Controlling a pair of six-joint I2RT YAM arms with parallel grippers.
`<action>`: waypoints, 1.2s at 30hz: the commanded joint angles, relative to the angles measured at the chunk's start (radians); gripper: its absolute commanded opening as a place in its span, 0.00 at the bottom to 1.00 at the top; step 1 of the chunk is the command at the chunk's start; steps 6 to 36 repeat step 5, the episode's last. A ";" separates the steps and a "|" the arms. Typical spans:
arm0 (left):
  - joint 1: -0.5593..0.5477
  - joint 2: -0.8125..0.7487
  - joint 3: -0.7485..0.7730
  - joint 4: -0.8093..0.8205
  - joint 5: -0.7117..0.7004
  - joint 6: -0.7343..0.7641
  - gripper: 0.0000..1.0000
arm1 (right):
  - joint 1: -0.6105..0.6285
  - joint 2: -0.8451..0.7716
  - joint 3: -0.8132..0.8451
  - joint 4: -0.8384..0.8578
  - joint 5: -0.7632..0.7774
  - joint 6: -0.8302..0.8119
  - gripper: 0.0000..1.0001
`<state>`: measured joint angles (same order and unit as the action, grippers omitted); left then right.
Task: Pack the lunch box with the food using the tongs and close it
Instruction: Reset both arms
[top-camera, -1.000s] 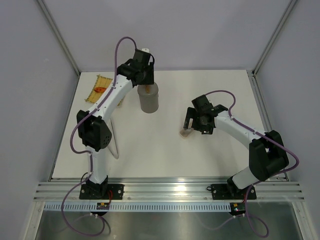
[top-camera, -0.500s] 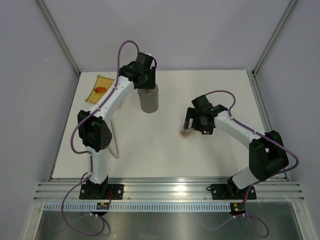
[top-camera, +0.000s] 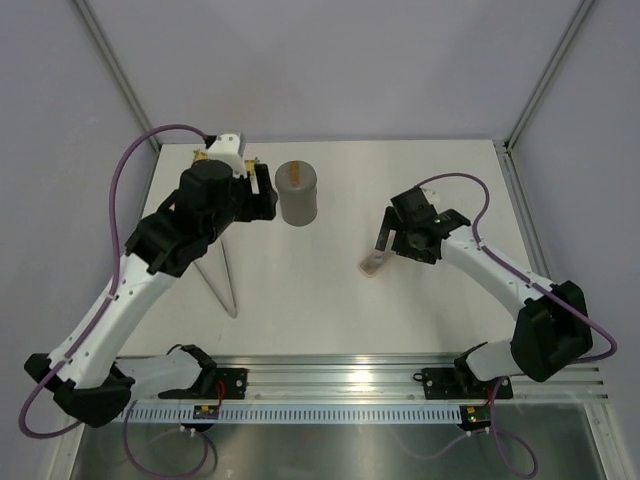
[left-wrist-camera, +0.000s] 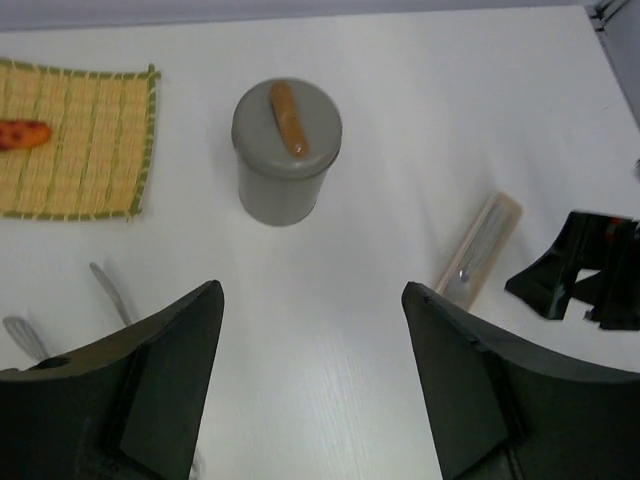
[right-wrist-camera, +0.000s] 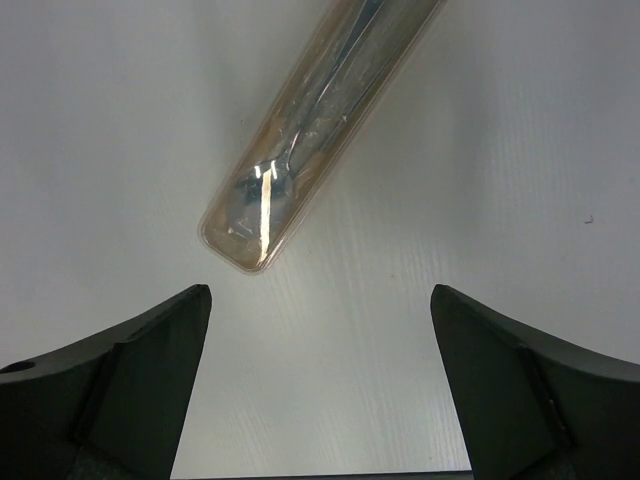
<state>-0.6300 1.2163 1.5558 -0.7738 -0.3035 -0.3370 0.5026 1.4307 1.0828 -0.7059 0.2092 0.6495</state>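
The lunch box (top-camera: 296, 195) (left-wrist-camera: 286, 155) stands upright at the back of the table, a grey lid with a brown handle (left-wrist-camera: 288, 117) resting on top of it. My left gripper (top-camera: 267, 195) (left-wrist-camera: 312, 290) hangs just left of it, open and empty. One red-orange piece of food (left-wrist-camera: 22, 133) lies on the yellow mat (left-wrist-camera: 80, 140). The tongs (top-camera: 228, 298) (left-wrist-camera: 108, 290) lie flat on the table under the left arm. My right gripper (top-camera: 385, 238) (right-wrist-camera: 320, 292) is open above the table, close to one end of the pale cutlery case (top-camera: 373, 263) (right-wrist-camera: 322, 130).
The cutlery case (left-wrist-camera: 478, 250) lies slanted right of the middle, with a spoon visible inside. Grey walls and metal posts border the table on three sides. The left arm's elbow sticks out past the table's front left corner.
My left gripper has drawn back to the left from above the lunch box and opened wider, and the lid now shows on the box. The right arm shifted only slightly.
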 joint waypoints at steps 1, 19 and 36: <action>-0.005 -0.138 -0.173 0.027 -0.016 -0.048 0.80 | 0.011 -0.061 0.023 -0.041 0.110 0.019 0.99; -0.005 -0.305 -0.342 0.013 -0.039 -0.106 0.85 | 0.010 -0.073 -0.011 -0.035 0.133 0.013 0.99; -0.005 -0.305 -0.342 0.013 -0.039 -0.106 0.85 | 0.010 -0.073 -0.011 -0.035 0.133 0.013 0.99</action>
